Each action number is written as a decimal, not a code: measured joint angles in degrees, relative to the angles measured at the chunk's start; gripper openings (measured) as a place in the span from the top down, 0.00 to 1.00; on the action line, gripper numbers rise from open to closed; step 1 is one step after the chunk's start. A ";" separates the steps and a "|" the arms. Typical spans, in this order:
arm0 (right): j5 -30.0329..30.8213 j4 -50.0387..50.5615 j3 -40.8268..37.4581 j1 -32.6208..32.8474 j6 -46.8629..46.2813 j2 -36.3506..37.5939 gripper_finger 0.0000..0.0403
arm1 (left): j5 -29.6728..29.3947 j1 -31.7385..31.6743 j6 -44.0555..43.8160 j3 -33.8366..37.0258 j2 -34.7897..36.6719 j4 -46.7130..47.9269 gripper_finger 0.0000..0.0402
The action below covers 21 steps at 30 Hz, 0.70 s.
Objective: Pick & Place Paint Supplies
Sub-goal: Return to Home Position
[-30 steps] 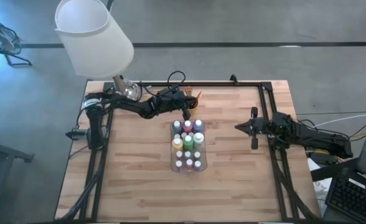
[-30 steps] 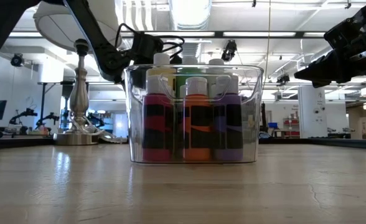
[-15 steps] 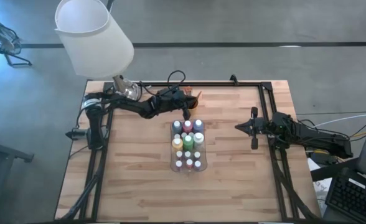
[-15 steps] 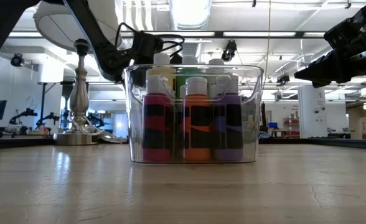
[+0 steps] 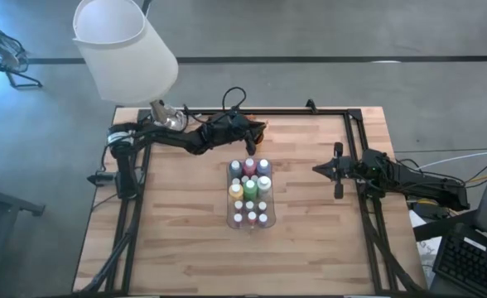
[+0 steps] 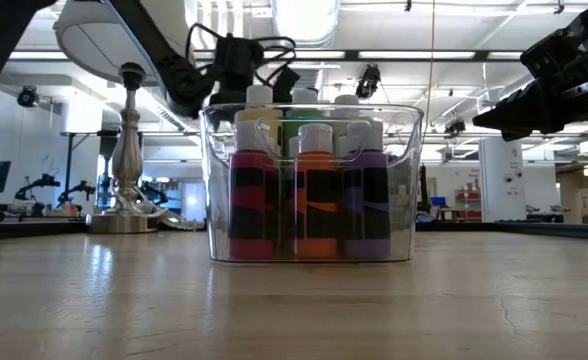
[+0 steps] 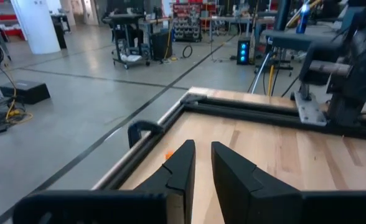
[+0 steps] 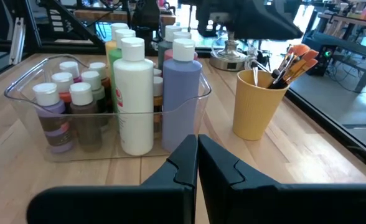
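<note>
The paint bottles point(image 5: 250, 192) stand upright in rows inside the clear tray point(image 8: 22, 78), which sits near the middle of the wooden table point(image 5: 177, 240) in the high view; seen level in the low view, a pink bottle point(image 6: 252, 200), an orange bottle point(image 6: 317, 195) and a purple bottle point(image 6: 366, 195) fill the tray's near side, white caps up. In the right wrist view a tall white bottle point(image 8: 135, 99) and a lilac bottle point(image 8: 182, 93) stand against the tray's nearest wall, with smaller capped bottles toward the left of the frame; to the right of the tray, apart from it, stands the yellow-orange cup point(image 8: 254, 106), and the paintbrushes point(image 8: 289, 61) lean in it bristles up — orange tips fanned toward the upper right. In the high view that cup lies just above the tray, at the upper middle of the table; the left gripper point(image 7: 203, 146) hangs over the cup, reaching in from the left, fingers parted by a narrow gap and gripping nothing. The right gripper point(image 8: 197, 142) waits at the right of the table, level with the tray's upper end and well apart from it, pointing toward the tray — its fingers pressed together, empty. A lamp point(image 5: 123, 45) with a white shade stands at the table's upper left corner.
</note>
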State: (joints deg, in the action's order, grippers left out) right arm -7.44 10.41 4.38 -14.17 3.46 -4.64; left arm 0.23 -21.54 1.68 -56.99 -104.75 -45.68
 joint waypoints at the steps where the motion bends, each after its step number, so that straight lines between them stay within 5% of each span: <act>1: 0.00 0.02 0.00 0.02 0.00 0.00 0.98 | 0.03 0.00 0.08 0.00 0.64 0.25 0.85; 21: 0.00 0.00 0.00 0.01 0.00 -0.02 0.98 | 0.44 2.97 -0.31 0.00 23.65 17.26 0.85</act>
State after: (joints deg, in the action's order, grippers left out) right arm -7.44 10.41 4.38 -14.16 3.46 -4.67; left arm 0.67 -18.57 1.37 -56.99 -81.11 -28.42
